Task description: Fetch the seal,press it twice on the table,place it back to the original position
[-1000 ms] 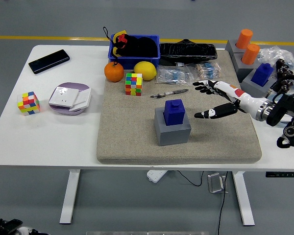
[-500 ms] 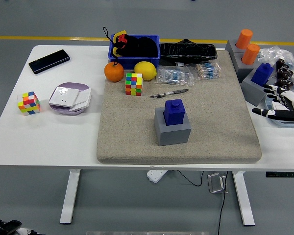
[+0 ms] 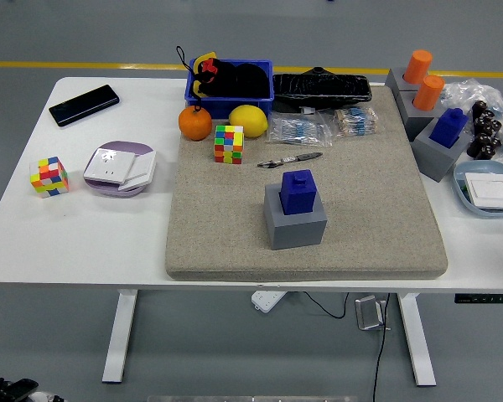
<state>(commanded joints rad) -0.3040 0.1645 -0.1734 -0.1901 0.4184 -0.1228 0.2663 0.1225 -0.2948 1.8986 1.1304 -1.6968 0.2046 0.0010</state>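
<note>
A dark blue block-shaped seal point(image 3: 298, 192) stands upright on a grey square base point(image 3: 294, 219), in the middle of a big beige felt mat point(image 3: 226, 226) on the white table point(image 3: 84, 234). No robot hand shows here, so you cannot tell if the fingers are spread or closed. Just beyond the seal lies a black pen point(image 3: 288, 159). Farther left on the mat are a bright puzzle cube point(image 3: 229, 144), a round orange point(image 3: 195, 123) and a yellow lemon point(image 3: 248, 121). At the far edge sits a blue plastic bin point(image 3: 230, 84). To the right, off the mat, another blue seal point(image 3: 448, 127) stands on its own grey base. On the far left lies a black phone point(image 3: 84, 105).
</note>
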